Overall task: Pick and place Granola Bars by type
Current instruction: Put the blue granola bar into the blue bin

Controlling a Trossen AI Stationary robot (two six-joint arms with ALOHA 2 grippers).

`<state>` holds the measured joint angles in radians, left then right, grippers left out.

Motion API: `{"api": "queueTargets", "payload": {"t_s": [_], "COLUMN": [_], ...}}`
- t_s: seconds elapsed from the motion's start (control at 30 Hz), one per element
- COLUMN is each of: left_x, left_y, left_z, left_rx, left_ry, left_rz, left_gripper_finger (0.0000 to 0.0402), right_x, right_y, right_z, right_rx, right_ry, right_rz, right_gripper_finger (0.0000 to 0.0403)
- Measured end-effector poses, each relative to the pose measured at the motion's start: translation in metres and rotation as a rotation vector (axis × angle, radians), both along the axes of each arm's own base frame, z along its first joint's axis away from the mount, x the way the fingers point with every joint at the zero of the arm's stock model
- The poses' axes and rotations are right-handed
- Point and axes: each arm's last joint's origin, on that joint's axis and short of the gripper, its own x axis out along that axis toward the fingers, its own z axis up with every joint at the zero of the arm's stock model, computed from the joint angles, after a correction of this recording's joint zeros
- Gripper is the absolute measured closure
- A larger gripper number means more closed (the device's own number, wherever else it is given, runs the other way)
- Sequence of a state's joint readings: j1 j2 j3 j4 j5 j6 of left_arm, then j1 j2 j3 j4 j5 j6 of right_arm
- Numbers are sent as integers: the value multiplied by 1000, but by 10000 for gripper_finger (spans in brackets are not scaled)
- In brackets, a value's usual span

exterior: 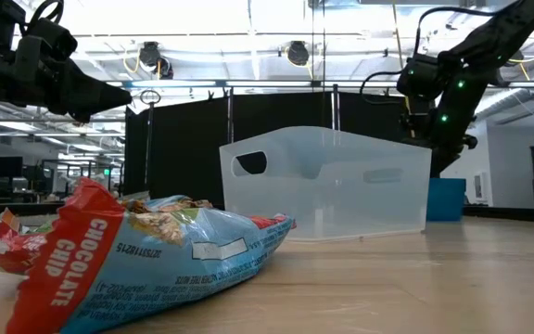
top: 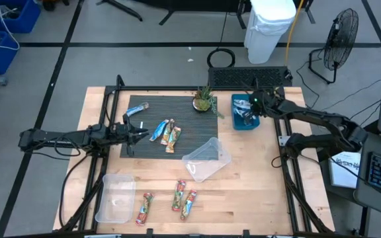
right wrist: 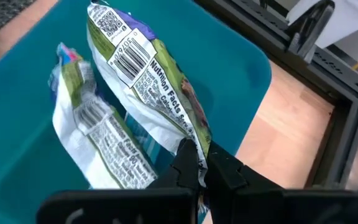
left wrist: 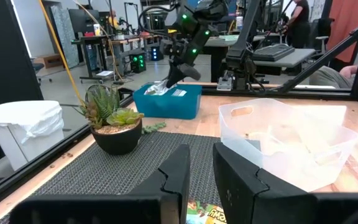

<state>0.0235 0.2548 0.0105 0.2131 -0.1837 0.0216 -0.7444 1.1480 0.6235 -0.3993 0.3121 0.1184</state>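
My right gripper (top: 253,106) is at the table's far right, over a blue bin (top: 245,120), shut on a silvery-white wrapped granola bar (right wrist: 135,68). A second bar of that kind (right wrist: 98,134) lies in the bin. Four bars (top: 165,133) lie on the dark mat (top: 190,125), and three orange-red ones (top: 179,196) lie near the front edge. My left gripper (top: 141,134) is level above the mat's left part, a narrow gap between its fingers (left wrist: 179,171) and nothing in it. My right gripper pinches one end of the bar's wrapper (right wrist: 188,142) between its two fingertips, slanting down from above. The bar hangs away from the fingers down into the blue bin (left wrist: 166,102), over the other bar. Whether its lower end rests there cannot be told.
A small potted plant (top: 204,99) stands on the mat's far edge, next to the blue bin. One clear plastic bin (top: 207,158) stands at mid table; another (top: 114,198) stands at the near left. In the low view a chocolate chip bar (exterior: 146,260) lies close in front.
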Motion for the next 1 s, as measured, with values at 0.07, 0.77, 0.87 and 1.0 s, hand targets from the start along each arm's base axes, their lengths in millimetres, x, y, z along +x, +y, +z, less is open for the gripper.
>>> {"api": "queueTargets", "payload": {"t_s": [0.07,0.77,0.87,1.0], "left_x": [0,0,0,0], "left_y": [0,0,0,0], "left_z": [0,0,0,0], "left_rx": [0,0,0,0], "left_ry": [-1,0,0,0], "left_rz": [0,0,0,0], "left_gripper_finger": [325,325,325,325], "right_x": [1,3,3,4], "right_y": [-1,-2,-2,-3], "right_z": [-1,-1,-1,0], "right_rx": [-1,4,0,-8], "right_ry": [0,-26,-30,-43], "right_rz": [-1,21,21,17], "right_gripper_finger": [401,395,387,368]}}
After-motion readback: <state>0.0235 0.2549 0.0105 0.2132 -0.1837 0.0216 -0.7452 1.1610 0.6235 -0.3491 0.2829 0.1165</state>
